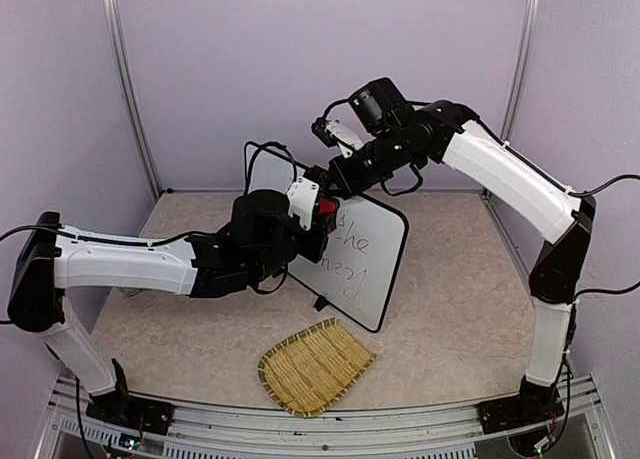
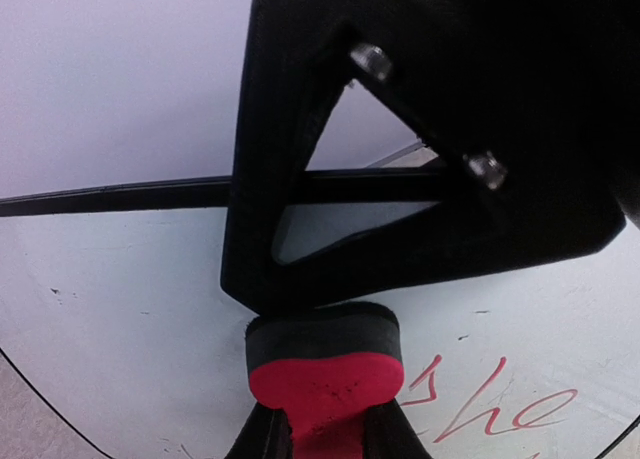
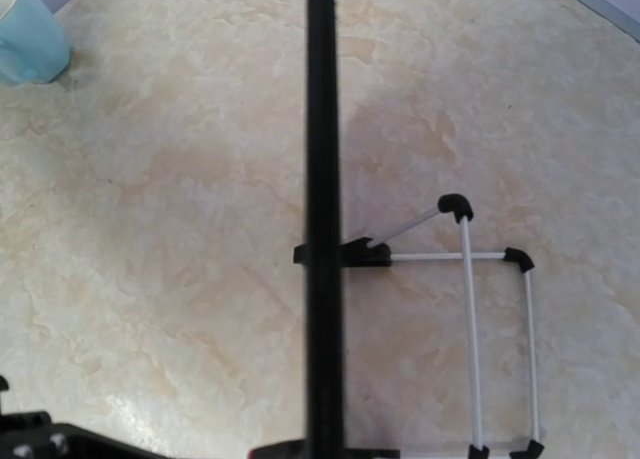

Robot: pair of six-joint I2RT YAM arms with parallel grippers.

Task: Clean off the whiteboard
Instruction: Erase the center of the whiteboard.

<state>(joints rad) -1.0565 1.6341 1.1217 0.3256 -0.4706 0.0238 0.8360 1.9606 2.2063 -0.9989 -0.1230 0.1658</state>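
Count: one whiteboard (image 1: 365,264), one eraser (image 1: 327,209), one straw mat (image 1: 315,367), two arms.

The whiteboard stands upright mid-table (image 1: 450,309), its face turned toward the near left. There are two lines of red writing (image 1: 352,254) on its right part. The mat lies flat, near of the board and apart from it.

The left arm reaches in low from the left. The left gripper (image 1: 318,219) is clamped narrowly on the eraser, with the pad against the board's upper face.

The right arm is elbowed high at the right. The right gripper (image 1: 337,177) comes down on the board's top rim, pinched closed on it.

Left wrist only: the eraser's red body (image 2: 325,379) between the fingers (image 2: 255,439), beside the writing.

Right wrist only: the rim (image 3: 320,179) edge-on, a wire frame (image 3: 470,329) behind the board, and a pale blue object (image 3: 28,39) far off.
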